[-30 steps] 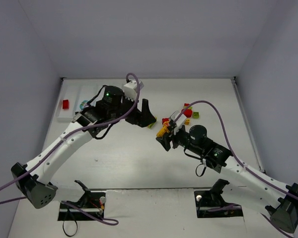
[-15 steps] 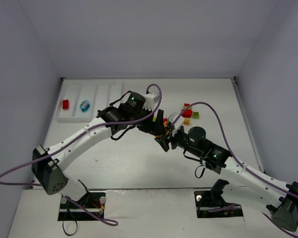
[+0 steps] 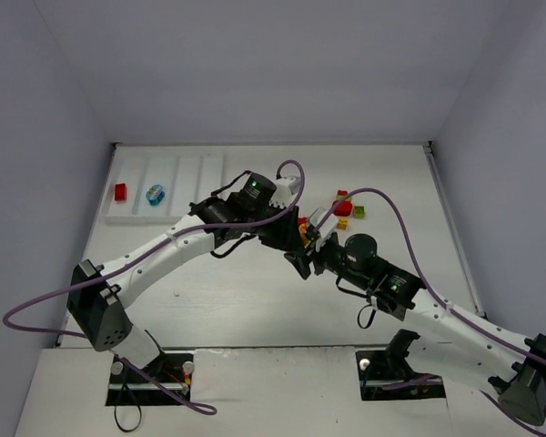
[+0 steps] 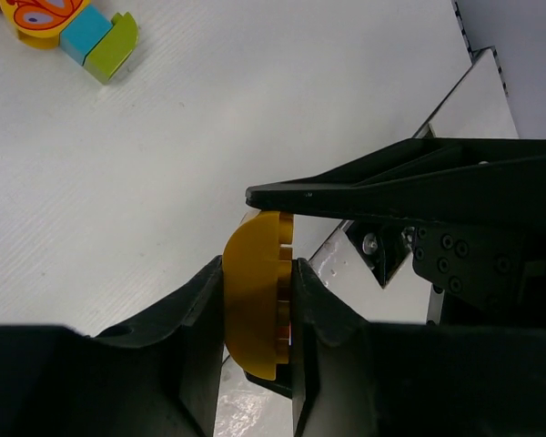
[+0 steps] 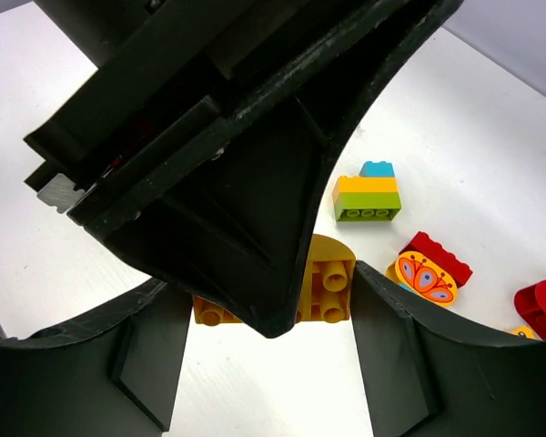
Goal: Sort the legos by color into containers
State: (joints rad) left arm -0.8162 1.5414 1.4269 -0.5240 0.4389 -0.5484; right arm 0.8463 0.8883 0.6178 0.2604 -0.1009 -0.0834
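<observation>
Tabletop [image 3: 227,300], white and ribbed, lies bare in a broad stretch between the arm bases and the grippers. Grey walls close it on the left, back and right.

Mid-table: left gripper [image 4: 257,266] and right gripper [image 5: 264,282] meet on one yellow half-round plastic brick [image 4: 253,314]. The left gripper's fingers [image 4: 200,319] press on its two flat faces, pinching it across the thin way. The right gripper's fingers [image 5: 391,337] bracket its two ends and touch both, gripping it lengthwise. The brick's long axis runs from finger to finger of the right gripper, and round studs face the right wrist camera. The two pincers interlock with very little room between them.

Beyond, toward the far right, loose bricks lie near one another but apart:
- a stacked clump [image 5: 369,191], cyan over yellow over lime
- a butterfly-print yellow brick [image 5: 426,276] on a red one
- a red rounded piece [image 5: 541,311], cut by the frame edge

Far left: flat white plastic tray [image 3: 189,177], close to the left wall and back edge, well apart from the grippers. Its four long narrow compartments run toward the back wall. The leftmost holds a small red brick [image 3: 120,191]. The next holds a cyan-blue piece [image 3: 155,193], too small to tell its shape.
</observation>
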